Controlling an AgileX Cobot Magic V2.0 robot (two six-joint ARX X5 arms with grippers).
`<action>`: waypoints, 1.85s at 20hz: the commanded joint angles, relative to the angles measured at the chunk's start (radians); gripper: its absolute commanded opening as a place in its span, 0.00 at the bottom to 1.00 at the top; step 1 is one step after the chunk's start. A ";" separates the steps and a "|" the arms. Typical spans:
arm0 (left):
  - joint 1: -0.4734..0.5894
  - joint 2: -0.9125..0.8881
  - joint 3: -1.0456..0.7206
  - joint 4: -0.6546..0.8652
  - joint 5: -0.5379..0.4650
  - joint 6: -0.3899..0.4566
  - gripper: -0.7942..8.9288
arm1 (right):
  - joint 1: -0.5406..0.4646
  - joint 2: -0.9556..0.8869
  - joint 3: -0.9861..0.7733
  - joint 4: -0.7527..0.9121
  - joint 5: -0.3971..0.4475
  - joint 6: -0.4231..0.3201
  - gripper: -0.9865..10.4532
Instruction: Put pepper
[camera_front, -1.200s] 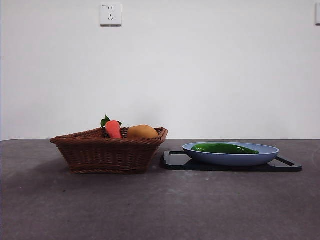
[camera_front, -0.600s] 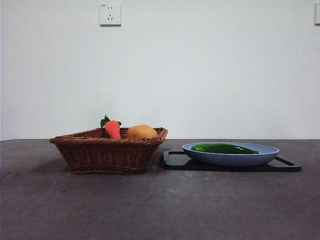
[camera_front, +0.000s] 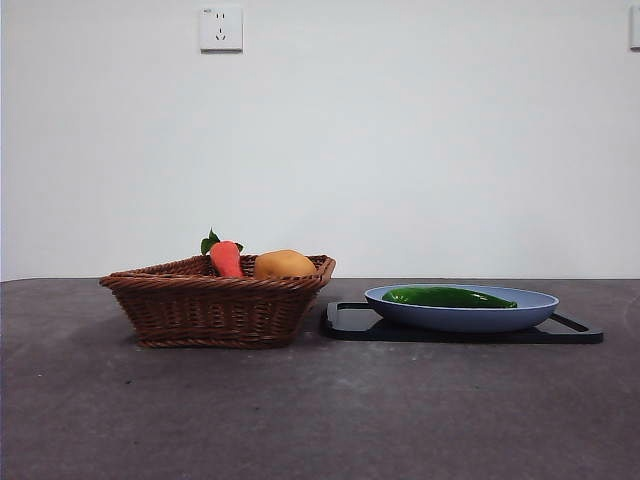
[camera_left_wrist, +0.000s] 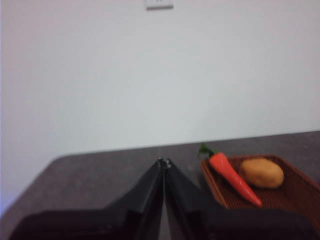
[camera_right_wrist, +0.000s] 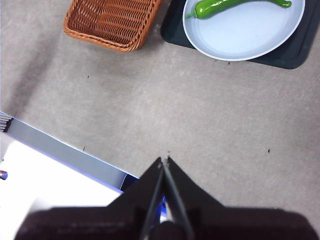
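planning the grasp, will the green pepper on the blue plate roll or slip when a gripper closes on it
The pepper looks glossy, so the jaws may slide on its skin. Its long rounded body lies loose on the smooth blue plate, so a nudge would probably roll or spin it. The slim tip looks hard to pinch; the thicker end seems safer.

In the front view we lose the lower part of the pepper (camera_front: 448, 297) behind the near rim of the blue plate (camera_front: 462, 318), and the basket (camera_front: 215, 305) wall hides most of the carrot (camera_front: 226, 258) and the orange fruit (camera_front: 285, 264). The left wrist view is soft throughout. Far ahead of the right pincer (camera_right_wrist: 164, 161), the picture's edge cuts the basket, plate and black tray (camera_right_wrist: 287, 56).
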 joint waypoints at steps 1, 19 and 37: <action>0.006 -0.042 -0.065 0.013 -0.002 -0.047 0.09 | 0.002 0.007 0.019 -0.008 0.002 -0.001 0.10; 0.005 -0.122 -0.195 -0.194 0.001 -0.055 0.09 | 0.002 0.007 0.019 -0.008 0.002 -0.001 0.10; 0.005 -0.122 -0.195 -0.193 0.001 -0.055 0.09 | -0.079 -0.125 -0.077 0.325 0.001 -0.059 0.10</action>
